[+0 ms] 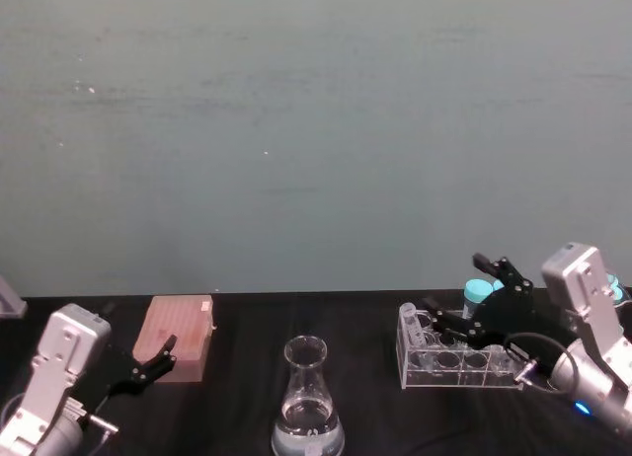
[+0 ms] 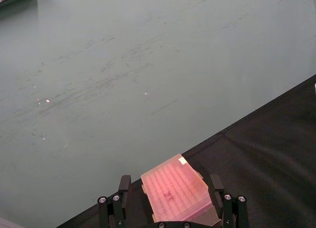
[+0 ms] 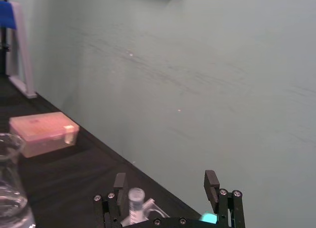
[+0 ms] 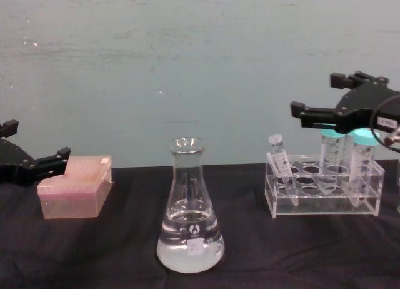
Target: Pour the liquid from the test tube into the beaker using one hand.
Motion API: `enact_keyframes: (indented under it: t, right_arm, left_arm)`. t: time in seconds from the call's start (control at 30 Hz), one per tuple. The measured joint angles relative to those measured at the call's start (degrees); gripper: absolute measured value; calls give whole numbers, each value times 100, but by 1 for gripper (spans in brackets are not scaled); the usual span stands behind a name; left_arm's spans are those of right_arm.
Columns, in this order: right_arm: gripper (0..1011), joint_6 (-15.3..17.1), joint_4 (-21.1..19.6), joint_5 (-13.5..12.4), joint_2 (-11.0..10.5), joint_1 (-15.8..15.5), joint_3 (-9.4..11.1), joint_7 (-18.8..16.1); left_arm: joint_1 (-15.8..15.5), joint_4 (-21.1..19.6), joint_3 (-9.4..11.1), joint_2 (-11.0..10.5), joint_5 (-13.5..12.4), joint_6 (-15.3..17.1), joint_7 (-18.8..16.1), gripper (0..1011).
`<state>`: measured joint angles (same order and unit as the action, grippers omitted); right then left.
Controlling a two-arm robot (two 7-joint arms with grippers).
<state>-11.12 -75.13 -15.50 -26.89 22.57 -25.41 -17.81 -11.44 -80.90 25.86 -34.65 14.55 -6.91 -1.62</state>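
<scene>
Chest view puts the beaker [image 4: 189,207] nearest to the robot, upright in the middle of the black table [image 4: 94,258] and well apart from the other things. I think it stands there so that a tube can be tipped over its narrow neck without hitting anything. It is a clear conical flask with a flared lip and a small white logo, and clear liquid [image 4: 189,245] already fills its wide lower part.

Farther back, on the robot's right, stands the clear rack [image 4: 325,206]. The test tube [image 4: 280,162] sits in the end hole on the beaker's side and leans a little, with its open rim above the rack. It is slim and clear, with a pointed tip and no cap; how much liquid it contains I cannot tell. Teal-capped tubes [image 4: 353,148] stand at the rack's other end.

The right gripper [image 4: 315,94] hangs above the rack, near the tube's rim but apart from it, with its fingers spread wide and holding nothing. It seems to be lining up for the grasp.

On the left, the left gripper [image 1: 156,360] is also wide and empty, just beside a pink box [image 4: 75,187]. It is probably parked, since one hand is enough. Behind everything is the green wall [image 4: 200,51].
</scene>
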Motion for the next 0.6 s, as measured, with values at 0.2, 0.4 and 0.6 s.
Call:
enact_keyframes:
  t: [0.2,0.4,0.6]
  right_arm:
    - [1003,265,71,48,136,181,-73,-212]
    - [1003,530,184,317,281,344,-152,-210]
    - [1003,627,401,453,448,492,-171,-213]
  left_arm:
    - [1,0,0,0,0,0,0,1000]
    - [0,0,0,0,0,0,0,1000]
    - [0,0,0,0,0,0,0,1000]
